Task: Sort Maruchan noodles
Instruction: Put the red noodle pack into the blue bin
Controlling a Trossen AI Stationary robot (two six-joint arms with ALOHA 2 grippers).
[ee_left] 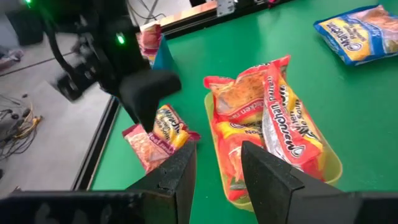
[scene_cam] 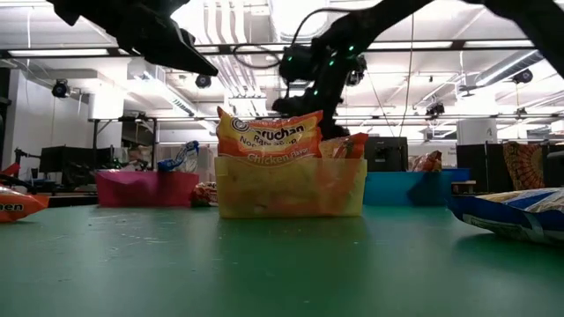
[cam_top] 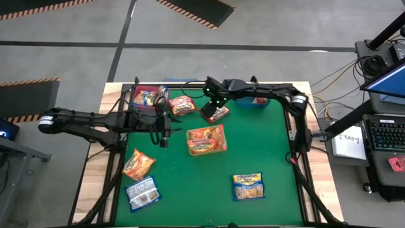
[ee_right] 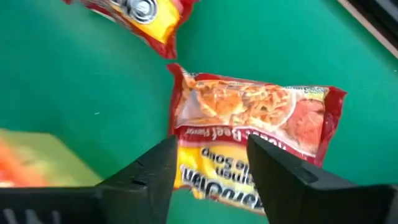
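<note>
Hovering with jaws spread, the right gripper (ee_right: 208,165) hangs directly over the red crinkly plastic beef noodle packet (ee_right: 252,146) lying flat on the green table (ee_right: 74,74); its long axis runs across the jaw gap. The left gripper (ee_left: 217,165), also spread, waits farther off.

Orange packet standing in the yellow tray (scene_cam: 269,141): "ruchan", "Ramen", "Chicken Flavor", first letters hidden
Red packet on the green mat (ee_right: 252,140): "Beef Flavor" and "Soup", printed upside down to the right wrist camera
Red packet on edge in the tray (ee_left: 287,121): "maruchan" along its side
Blue packet (ee_left: 359,34): "Maruchan"
</note>
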